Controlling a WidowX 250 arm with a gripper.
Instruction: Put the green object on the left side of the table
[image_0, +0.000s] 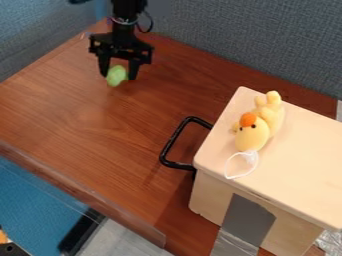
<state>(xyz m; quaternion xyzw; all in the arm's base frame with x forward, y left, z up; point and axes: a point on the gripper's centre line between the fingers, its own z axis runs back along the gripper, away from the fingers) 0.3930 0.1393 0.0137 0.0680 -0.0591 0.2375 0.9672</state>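
The black gripper (118, 77) hangs from the top edge of the frame, left of centre, over the upper left part of the brown wood-grained tabletop (87, 117). Its fingers stand moderately apart, one on either side of the green object (117, 76), which fills the gap between them and appears held there; its rounded lower end projects below the fingertips. From where I stand, I cannot tell whether the green object also touches the tabletop. At right, a pale wooden box (300, 165) occupies much of the frame, with a black handle (175, 141) standing out from its left side. On the box's top, near its left edge, lies a yellow plush toy (255, 136) with an orange beak, its head toward the lower edge of the frame; a white loop (229, 166) extends just beside the head. Grey tape (246, 220) runs down the near side of the box. Grey fabric partitions (254, 45) border the tabletop behind, and a blue surface (33, 195) appears at lower left, beyond the tabletop's near edge. Crinkled silvery material shows at the lower right edge.
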